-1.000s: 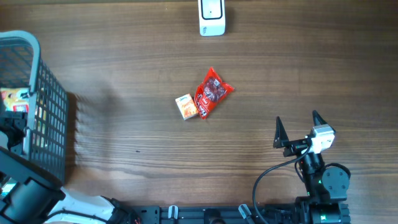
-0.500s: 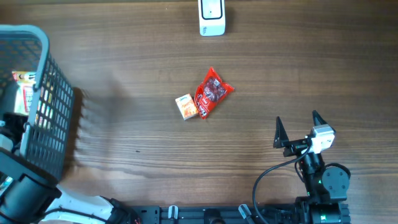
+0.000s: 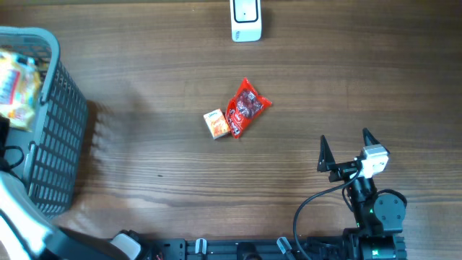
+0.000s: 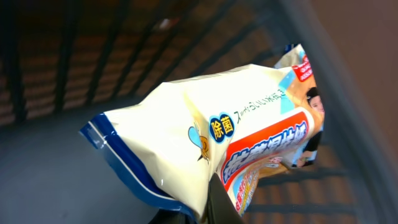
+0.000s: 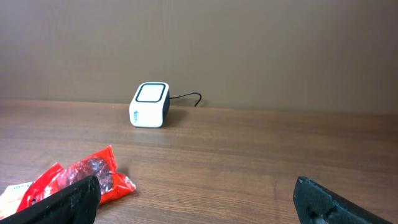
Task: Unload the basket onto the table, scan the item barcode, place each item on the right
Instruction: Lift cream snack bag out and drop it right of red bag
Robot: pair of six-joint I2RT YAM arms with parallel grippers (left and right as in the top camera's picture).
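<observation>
- One change matters: your left hand [image 4: 214, 208] went from wide to clamped within the last second. It now pinches the cream pouch [image 4: 205, 124] at its lower edge.
- The pouch is still inside the basket [image 3: 68, 137] at the left end of the desk [image 3: 159, 65]. Overhead it's a blur near the top rim, higher in frame than half a second ago, so I read it as on its way up and out.
- The basket outline has shifted across the overhead frames. Watch that the lift doesn't drag it along.
- Your right hand [image 3: 345, 155] hasn't moved. It's spread wide and empty, parked at the near right.
- The scanner [image 3: 245, 18] sits at the far edge, centre, well apart from the basket. The red packet [image 3: 247, 106] and the orange box [image 3: 216, 123] just beside it lie mid-desk, untouched.
- For the task, the pick looks done and the scan is not. What's left is the carry across to the scanner.
- No barcode shows on the pouch face toward the wrist camera, only print. I can't tell which side carries it, so expect to reorient the pouch at the scanner.
</observation>
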